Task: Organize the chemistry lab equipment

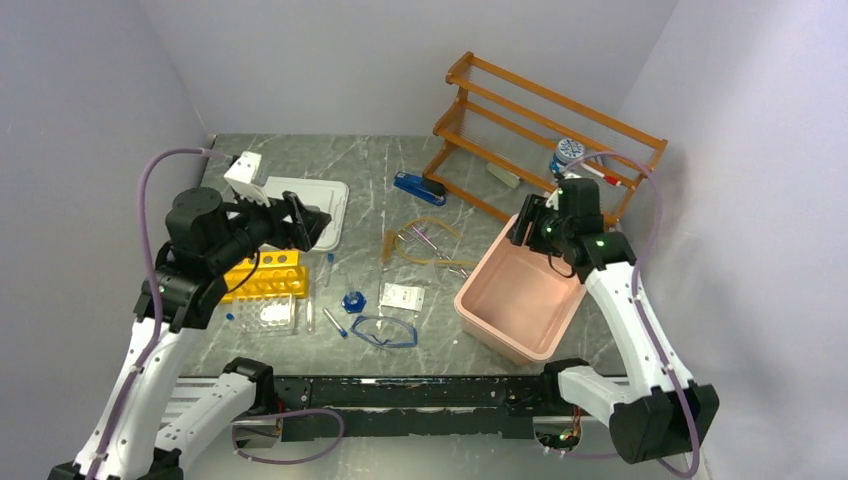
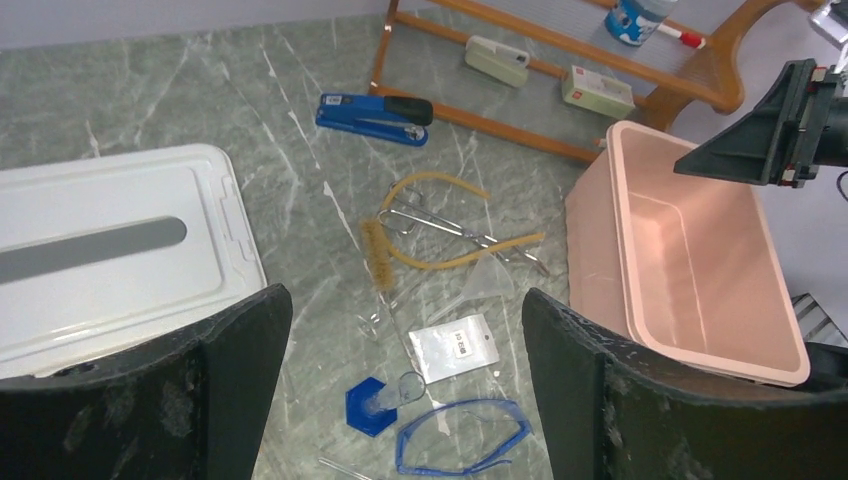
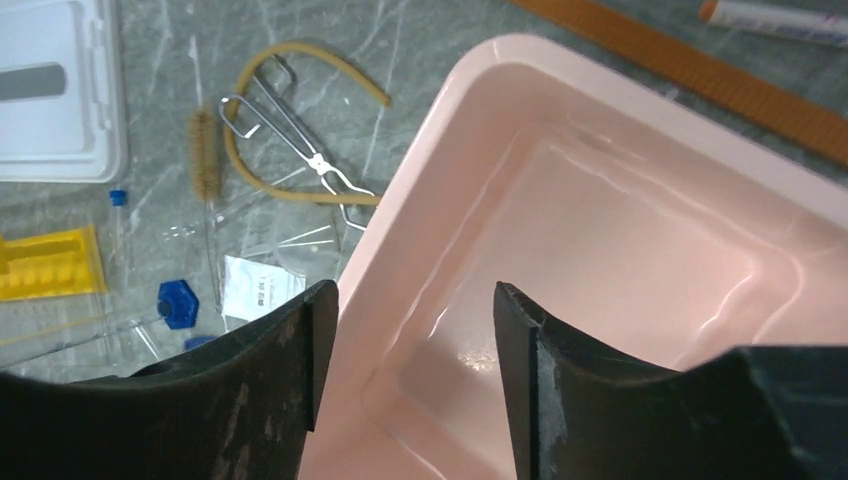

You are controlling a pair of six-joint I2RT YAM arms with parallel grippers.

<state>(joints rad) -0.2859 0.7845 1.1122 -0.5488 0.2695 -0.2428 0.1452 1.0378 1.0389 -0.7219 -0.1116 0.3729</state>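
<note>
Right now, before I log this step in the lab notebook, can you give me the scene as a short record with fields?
left claw: open, empty, above the table
right claw: open, empty, over the pink tub
pink tub: nothing seen inside
goggles: on the table, left of the tub
tan rubber tubing: loose loop on the table, metal tongs lying across it
white packet: flat on the table
small blue cap: left of the packet
blue stapler: on the table, far side
</note>
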